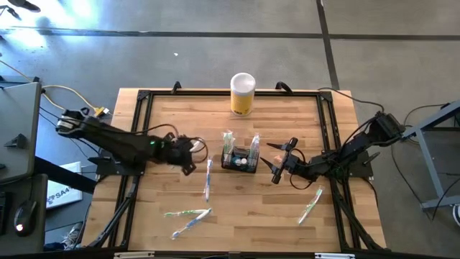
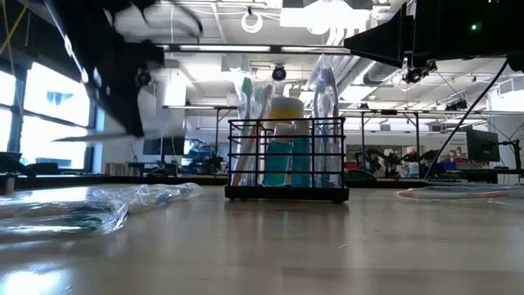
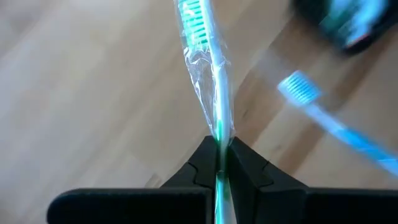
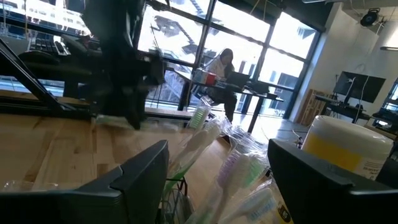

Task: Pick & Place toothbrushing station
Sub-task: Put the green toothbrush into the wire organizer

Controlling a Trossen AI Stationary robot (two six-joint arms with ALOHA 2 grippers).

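The toothbrushing station (image 1: 238, 160), a low black wire-mesh caddy (image 2: 286, 160), stands on its base at the table's middle and holds wrapped toothbrushes upright. My left gripper (image 1: 190, 155) hovers left of it, shut on a plastic-wrapped green toothbrush (image 3: 211, 68); in the low view it is a blur (image 2: 123, 98) above the table. My right gripper (image 1: 277, 162) waits open just right of the caddy. In the right wrist view its fingers (image 4: 217, 149) stand wide apart in front of the caddy's toothbrushes. My left gripper pinches the wrapped green toothbrush by its handle (image 3: 219, 134) between the two fingers. The fingers slant down toward the table. The brush runs on past the fingertips, its bristle head (image 3: 196, 15) foremost. It is lifted clear of the table.
A blue toothbrush (image 1: 208, 180) lies on the table between my left gripper and the caddy. Wrapped brushes lie near the front edge (image 1: 188, 214) and at the right (image 1: 310, 203). A yellow cylinder with a white lid (image 1: 243, 93) stands at the far edge. A person (image 4: 221, 65) sits in the room beyond.
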